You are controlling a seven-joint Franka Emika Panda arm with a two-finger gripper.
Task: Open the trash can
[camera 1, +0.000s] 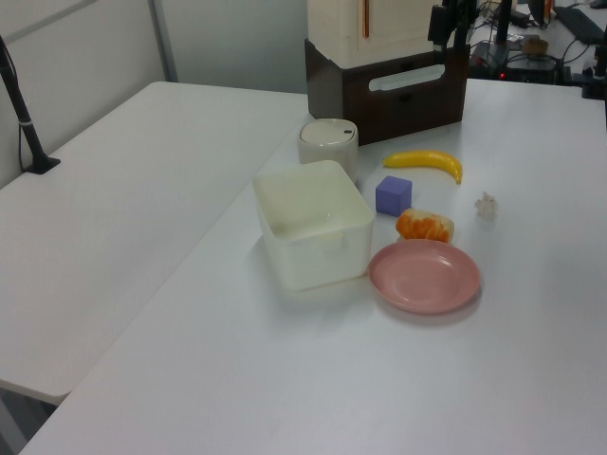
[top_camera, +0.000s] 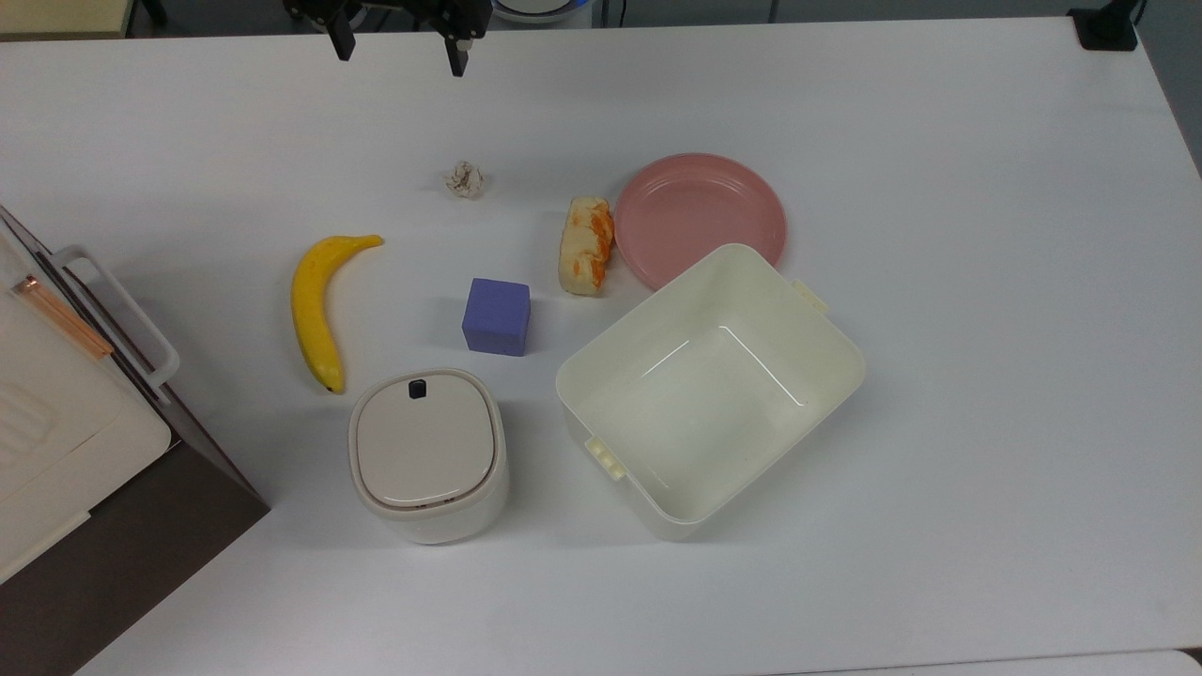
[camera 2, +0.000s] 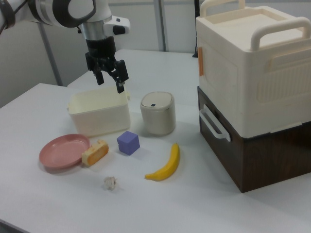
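The trash can (top_camera: 427,455) is a small cream-white bin whose flat beige lid lies shut, with a black button (top_camera: 417,387) at the lid's far edge. It stands at the near left of the table in the top view, and I also see it as the trash can (camera 1: 328,142) and the trash can (camera 2: 157,112). My gripper (top_camera: 399,47) hangs open and empty at the table's far edge, well away from the can. In the right view the gripper (camera 2: 111,81) only appears to be above the tub's right corner.
A lidless cream tub (top_camera: 826,347) stands right of the can in the top view. A purple cube (top_camera: 496,316), a banana (top_camera: 315,310), a crumpled paper ball (top_camera: 465,179), an orange-white food piece (top_camera: 586,244) and a pink plate (top_camera: 700,218) lie beyond. A cream box on a brown base (camera 2: 252,97) stands beside the can.
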